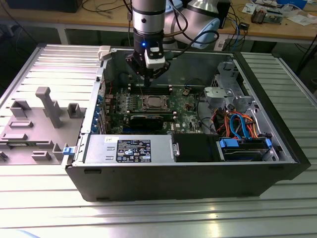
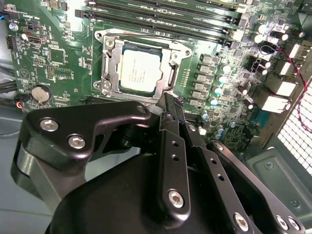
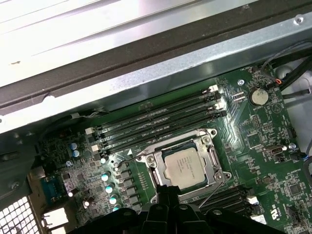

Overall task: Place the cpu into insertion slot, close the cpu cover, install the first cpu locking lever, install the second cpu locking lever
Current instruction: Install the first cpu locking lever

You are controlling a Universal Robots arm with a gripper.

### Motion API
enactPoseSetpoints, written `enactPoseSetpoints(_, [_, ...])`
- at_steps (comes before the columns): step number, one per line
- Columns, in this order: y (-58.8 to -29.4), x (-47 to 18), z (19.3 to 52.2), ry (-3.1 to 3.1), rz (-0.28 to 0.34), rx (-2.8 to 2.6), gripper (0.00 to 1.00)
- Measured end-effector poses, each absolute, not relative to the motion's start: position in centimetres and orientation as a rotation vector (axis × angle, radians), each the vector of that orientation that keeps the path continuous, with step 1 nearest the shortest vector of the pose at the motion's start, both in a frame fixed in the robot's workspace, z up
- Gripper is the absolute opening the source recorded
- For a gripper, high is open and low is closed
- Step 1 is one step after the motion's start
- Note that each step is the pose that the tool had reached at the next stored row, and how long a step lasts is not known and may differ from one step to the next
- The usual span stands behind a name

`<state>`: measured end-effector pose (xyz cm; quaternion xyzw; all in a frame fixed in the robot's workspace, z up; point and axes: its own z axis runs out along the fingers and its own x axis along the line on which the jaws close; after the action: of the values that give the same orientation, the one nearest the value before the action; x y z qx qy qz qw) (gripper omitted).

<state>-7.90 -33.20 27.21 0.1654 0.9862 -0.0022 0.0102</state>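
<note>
The cpu (image 2: 140, 71) lies flat in its socket on the green motherboard (image 2: 53, 53), its silver top facing up. The cpu cover (image 2: 109, 68) lies down around it as a silvery frame. Both wrist views show them, cpu (image 3: 185, 167) and cpu cover (image 3: 213, 157). In the exterior view the cpu (image 1: 150, 103) sits mid-board. My gripper (image 1: 147, 78) hangs above the socket's far edge, apart from it. Its black fingers meet at the tips, gripper (image 2: 169, 100), shut with nothing visible between them. A thin wire lever (image 3: 214, 191) slants out beside the socket.
The open computer case (image 1: 277, 144) has metal walls on all sides. A black card (image 1: 147, 119) lies just in front of the socket. Memory slots (image 3: 156, 122) run beside it. Cables and a drive cage (image 1: 237, 124) fill the exterior view's right. Grey fixtures (image 1: 47, 106) stand on the table.
</note>
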Motion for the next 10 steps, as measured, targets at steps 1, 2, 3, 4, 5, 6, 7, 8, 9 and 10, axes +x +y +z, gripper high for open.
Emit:
enactPoseSetpoints(1, [-33.20, -7.98, 27.20, 3.078, -0.007, 0.516, 0.11])
enactPoseSetpoints(2, [-33.20, -8.09, 27.21, 3.078, -0.007, 0.516, 0.11])
enactPoseSetpoints(3, [-33.20, -8.13, 27.20, 3.078, -0.007, 0.516, 0.11])
enactPoseSetpoints(4, [-33.20, -8.15, 27.21, 3.078, -0.007, 0.516, 0.11])
enactPoseSetpoints(5, [-33.20, -8.15, 27.21, 3.078, -0.007, 0.516, 0.11])
enactPoseSetpoints(6, [-33.20, -8.16, 27.21, 3.078, -0.007, 0.516, 0.11])
enactPoseSetpoints(7, [-33.20, -8.16, 27.21, 3.078, -0.007, 0.516, 0.11])
enactPoseSetpoints(8, [-33.20, -8.16, 27.21, 3.078, -0.007, 0.516, 0.11])
enactPoseSetpoints(9, [-33.20, -8.16, 27.21, 3.078, -0.007, 0.516, 0.11])
enactPoseSetpoints(10, [-33.20, -8.17, 27.21, 3.078, -0.007, 0.516, 0.11])
